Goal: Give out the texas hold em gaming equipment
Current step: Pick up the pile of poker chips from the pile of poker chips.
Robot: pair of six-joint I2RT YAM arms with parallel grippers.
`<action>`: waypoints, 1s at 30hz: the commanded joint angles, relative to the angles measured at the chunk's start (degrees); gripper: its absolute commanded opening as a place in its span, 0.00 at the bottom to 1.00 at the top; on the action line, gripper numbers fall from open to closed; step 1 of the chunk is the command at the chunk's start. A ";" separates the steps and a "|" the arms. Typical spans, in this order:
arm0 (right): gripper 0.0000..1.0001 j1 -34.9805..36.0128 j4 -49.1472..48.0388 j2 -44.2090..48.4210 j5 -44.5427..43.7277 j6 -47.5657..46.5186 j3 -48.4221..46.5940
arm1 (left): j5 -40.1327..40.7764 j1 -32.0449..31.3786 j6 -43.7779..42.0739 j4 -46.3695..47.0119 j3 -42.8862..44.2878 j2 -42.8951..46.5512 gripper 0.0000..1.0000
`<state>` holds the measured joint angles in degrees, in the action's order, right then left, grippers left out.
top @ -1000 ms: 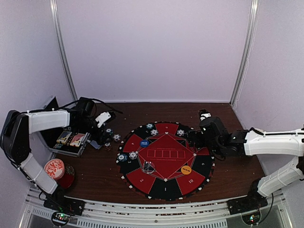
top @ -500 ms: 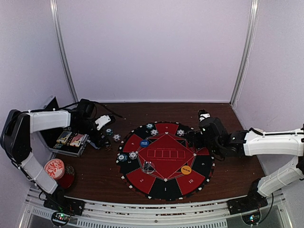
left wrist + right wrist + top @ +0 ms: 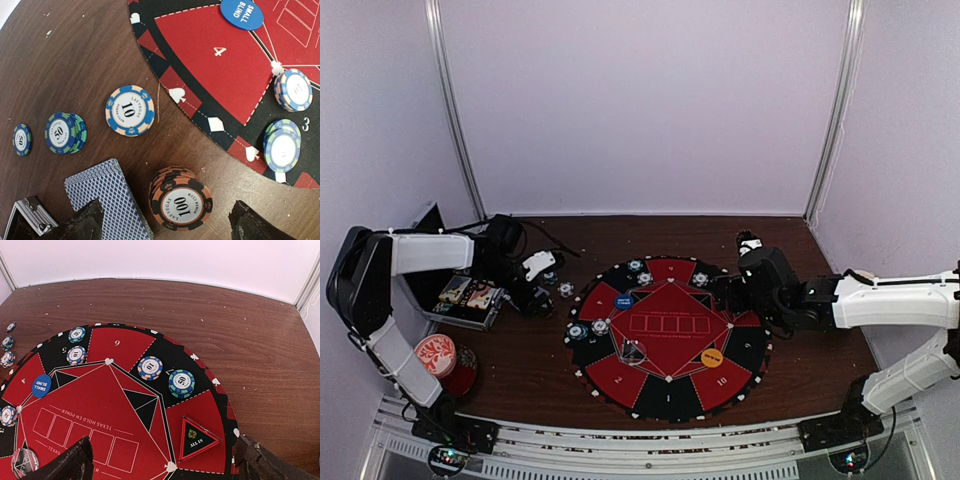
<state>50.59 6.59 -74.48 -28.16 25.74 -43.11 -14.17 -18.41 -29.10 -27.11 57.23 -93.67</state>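
A round red-and-black felt mat (image 3: 117, 347) lies on the brown wooden tabletop (image 3: 225, 310). On it sit a blue "SMALL BLIND" button disc (image 3: 41, 385), a blue-and-white "10" chip (image 3: 150, 368) just beside a teal-striped "50" chip (image 3: 181, 383), and a black triangular "ALL IN" marker (image 3: 199, 438). The right end effector (image 3: 164, 452) is spread wide, its dark fingers (image 3: 65, 465) at the bottom corners.

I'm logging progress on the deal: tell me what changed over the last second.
The left gripper shifted slightly nearer or lower over the loose chips beside the mat, jaws open; it now straddles the orange 100 stack without gripping it. Nothing taken or released. The right gripper, the chips on the mat, the blue button disc and the orange one stayed put.
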 commanded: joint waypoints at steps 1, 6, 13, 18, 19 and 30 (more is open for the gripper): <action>1.00 0.48 -0.17 -0.19 -1.10 -0.07 0.04 | -1.13 0.33 -0.76 0.17 0.22 -1.11 0.90; 1.00 0.57 -0.09 -0.14 -1.19 -0.11 0.02 | -1.87 0.31 -0.98 -0.04 0.47 -2.14 0.85; 1.00 0.65 -0.09 -0.23 -1.28 -0.16 -0.04 | -2.66 -0.11 -1.29 -0.33 0.53 -2.95 0.78; 1.00 0.65 -0.03 -0.15 -1.28 -0.17 -0.07 | -2.44 -0.42 -1.31 -0.31 0.73 -3.93 0.71; 1.00 0.66 0.00 -0.15 -1.28 -0.16 -0.09 | -2.48 -0.48 -1.29 -0.31 0.74 -3.98 0.70; 1.00 0.74 0.02 -0.17 -1.37 -0.07 -0.05 | -3.78 -0.41 -1.24 -0.31 0.91 -3.51 0.58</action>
<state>50.98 6.61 -74.48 -28.34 25.71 -43.11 -16.16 -18.59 -29.91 -27.44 57.23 -97.54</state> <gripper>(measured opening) 0.997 0.603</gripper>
